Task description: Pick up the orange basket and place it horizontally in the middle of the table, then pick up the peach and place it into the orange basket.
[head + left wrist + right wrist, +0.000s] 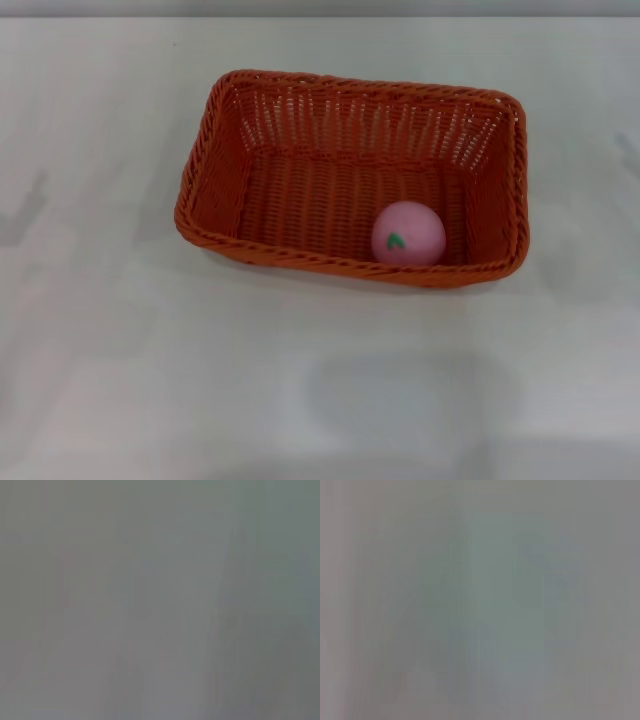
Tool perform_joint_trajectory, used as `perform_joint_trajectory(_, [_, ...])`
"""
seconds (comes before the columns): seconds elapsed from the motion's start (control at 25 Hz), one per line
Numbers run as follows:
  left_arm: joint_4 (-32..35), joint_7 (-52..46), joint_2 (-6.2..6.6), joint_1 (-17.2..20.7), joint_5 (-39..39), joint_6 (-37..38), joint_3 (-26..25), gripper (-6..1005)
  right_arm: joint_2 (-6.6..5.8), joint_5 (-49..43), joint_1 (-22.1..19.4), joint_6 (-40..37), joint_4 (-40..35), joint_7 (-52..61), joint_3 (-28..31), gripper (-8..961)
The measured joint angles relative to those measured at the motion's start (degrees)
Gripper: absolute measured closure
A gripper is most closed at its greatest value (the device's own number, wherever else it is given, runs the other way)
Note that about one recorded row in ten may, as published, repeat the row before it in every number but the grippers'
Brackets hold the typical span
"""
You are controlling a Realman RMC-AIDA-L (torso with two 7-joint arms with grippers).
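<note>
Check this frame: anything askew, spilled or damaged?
Nothing stands out. The orange basket sits upright near the middle of the table, long side across, turned only slightly. The peach lies inside it, in the near right corner, leaf mark showing. No spill or damage visible. Neither gripper is in view; the wrist views show nothing recognisable.

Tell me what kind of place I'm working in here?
Probably a lab or test bench: a bare white table holding only an orange basket with a toy peach inside. No household clutter visible.
</note>
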Motion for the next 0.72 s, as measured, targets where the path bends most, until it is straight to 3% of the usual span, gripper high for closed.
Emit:
perform_joint_trajectory(0.32, [1.7, 7.5, -0.19, 2.2, -3.3, -1.9, 0.0, 273, 0.06, 0.0, -3.5, 4.0, 7.1, -8.1, 7.0, 109])
perform_joint_trajectory(0.72, [3.7, 9.2, -0.16, 2.4, -5.1, -4.8, 0.1, 273, 0.09, -0.1, -4.5, 5.0, 7.3, -9.3, 7.2, 109])
